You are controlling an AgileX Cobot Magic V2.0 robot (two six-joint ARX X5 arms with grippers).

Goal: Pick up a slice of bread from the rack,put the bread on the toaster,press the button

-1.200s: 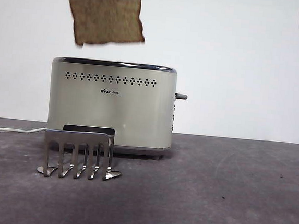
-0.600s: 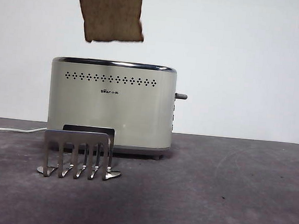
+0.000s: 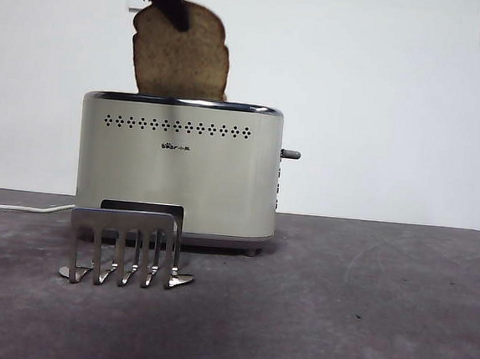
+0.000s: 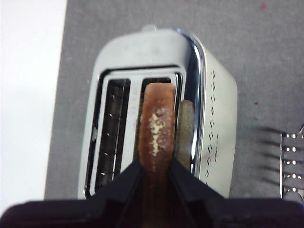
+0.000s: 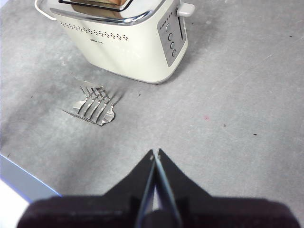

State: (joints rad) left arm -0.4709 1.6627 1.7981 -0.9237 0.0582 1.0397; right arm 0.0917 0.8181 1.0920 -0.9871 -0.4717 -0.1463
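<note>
I have the slice of bread pinched by its domed top crust in my left gripper, jaws closed on either face of it. It hangs straight down below my fingers, broad faces parallel to the long sides of the toaster, so its long axis already runs along the slots.

What matters now is the line between the slice's lower edge and the slot under it. In my left wrist view there are two slots: the one further from the vent-hole side stands empty, and the bread sits over the one nearer the vent-hole side. In the front view its lower edge is hidden behind the chrome rim, so I judge it has just entered the slot, with most of the slice above the toaster towards its left end. The move left is straight down, then letting go.

The rack stands empty on the table just in front of the toaster.

My right gripper waits above the bare table, jaws pressed together and holding nothing. It is on the lever end of the toaster, so I judge it the better arm for pressing.
</note>
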